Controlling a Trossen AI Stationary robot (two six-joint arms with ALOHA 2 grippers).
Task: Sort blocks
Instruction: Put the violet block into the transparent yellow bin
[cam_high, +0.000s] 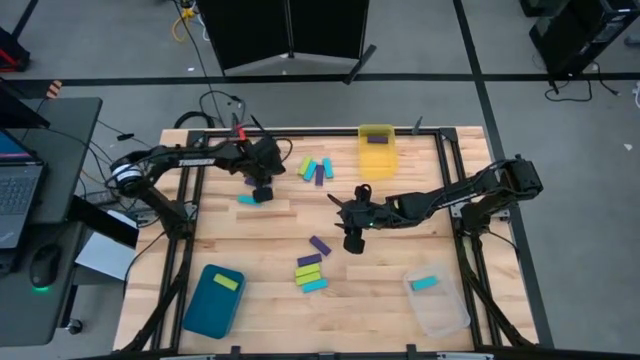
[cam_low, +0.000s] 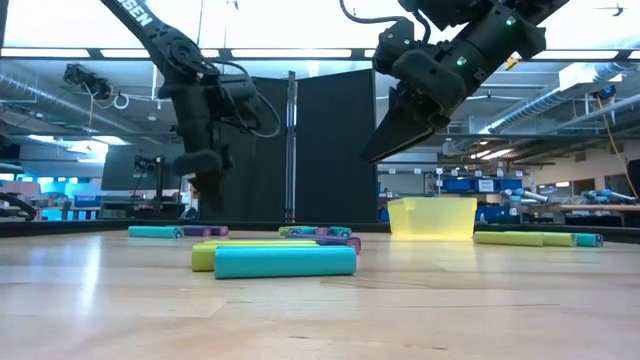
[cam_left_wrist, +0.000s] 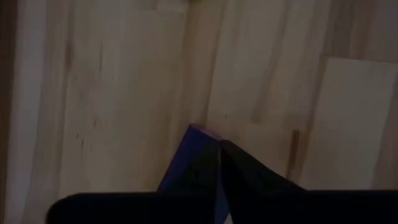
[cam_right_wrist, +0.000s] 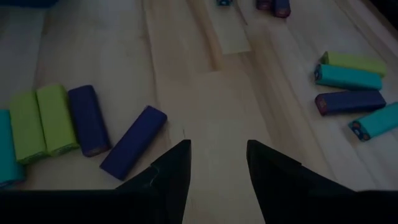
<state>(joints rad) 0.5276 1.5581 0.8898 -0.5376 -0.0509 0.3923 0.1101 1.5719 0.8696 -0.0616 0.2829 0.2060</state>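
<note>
Purple block (cam_left_wrist: 198, 163) — beneath left gripper (cam_high: 262, 192), upper-left of centre. Right gripper (cam_high: 353, 241) — fingers apart, empty, mid-frame above table (cam_high: 390, 290).

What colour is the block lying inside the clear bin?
Cyan. The block in the clear bin shows best in the high view.

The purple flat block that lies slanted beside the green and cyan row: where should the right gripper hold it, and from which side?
The open right gripper should grip the slanted purple rectangular block at mid-length, across its long edges, coming down from above. It lies flat on the wooden table with both long edges free; only one end nears the neighbouring purple block.
</note>
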